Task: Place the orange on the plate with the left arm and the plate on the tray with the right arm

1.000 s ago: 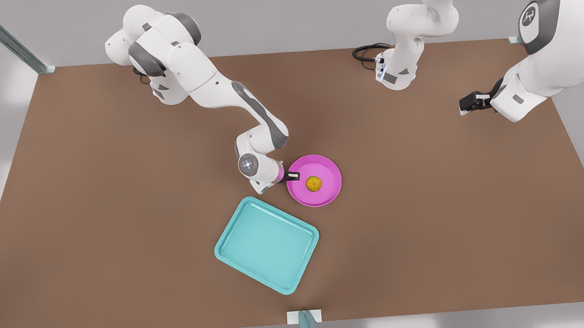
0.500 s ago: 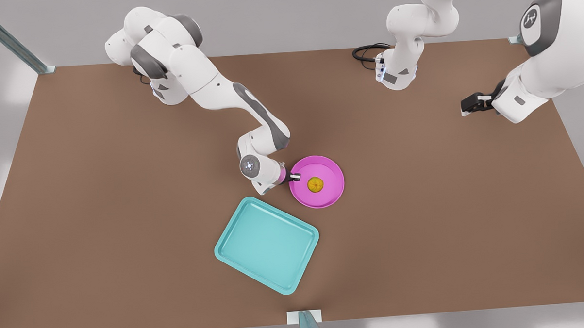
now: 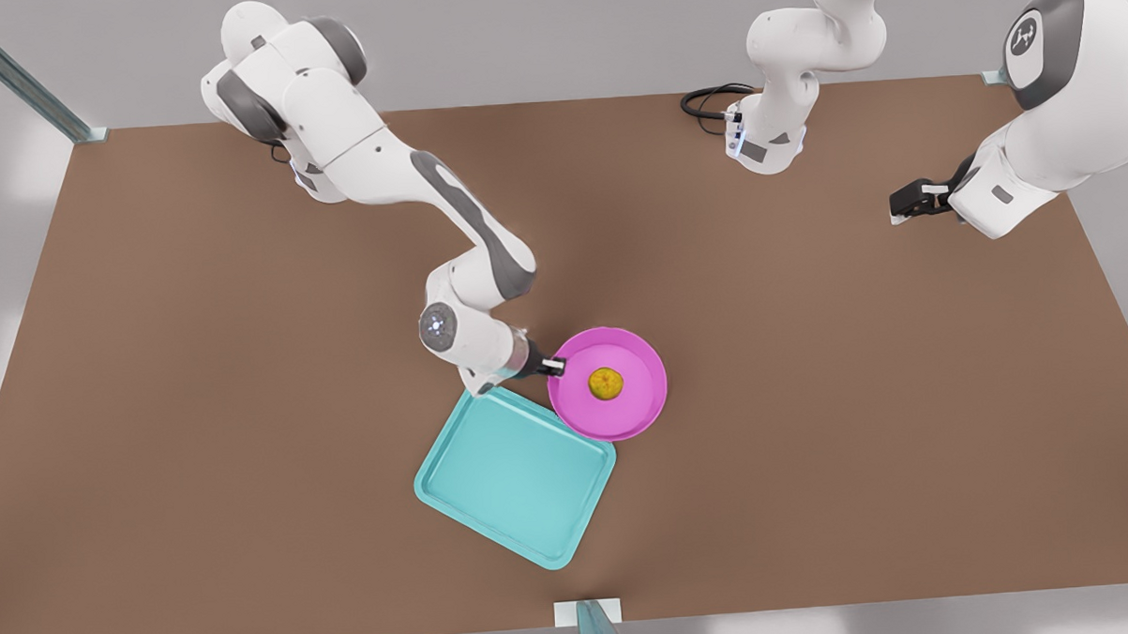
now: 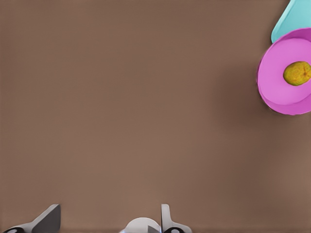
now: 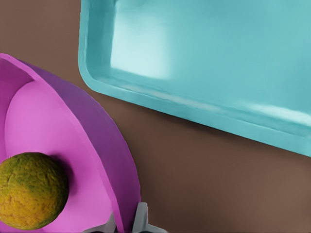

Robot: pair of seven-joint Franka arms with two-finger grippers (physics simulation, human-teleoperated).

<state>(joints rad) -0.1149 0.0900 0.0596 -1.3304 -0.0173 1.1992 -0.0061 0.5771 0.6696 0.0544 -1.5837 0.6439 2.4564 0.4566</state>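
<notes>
Right gripper (image 3: 554, 365) is gripping the plate (image 3: 624, 413) by its rim, on the side toward the front view's left, w/ fingers (image 5: 141, 219) pinching the rim edge btwn them. In the right wrist view the pink rim is sitting right in the fingers, and the plate looks tilted, its underside showing above the counter (image 5: 204, 174).

The orange (image 3: 606, 383) is sitting inside the plate, roughly at its centre; in the right wrist view the orange (image 5: 30, 190) is resting on the pink dish floor.

The tray (image 3: 504, 479) is lying flat on the counter (image 3: 201, 414), just below and to the front view's left of the plate. The plate's lower-left edge is overlapping the tray's upper-right corner in the front view; can't tell whether they're touching. Tray interior (image 5: 218, 53) is showing beside the plate (image 5: 73, 145) in the right wrist view.

Left gripper (image 3: 909, 200) is waiting well apart from everything, near the counter's far edge at the front view's right, holding nothing. In the left wrist view its fingers (image 4: 165, 218) are spread wide, w/ bare counter btwn them, and the plate (image 4: 277, 92), orange (image 4: 297, 73) and a tray corner (image 4: 286, 22) are visible far off.
</notes>
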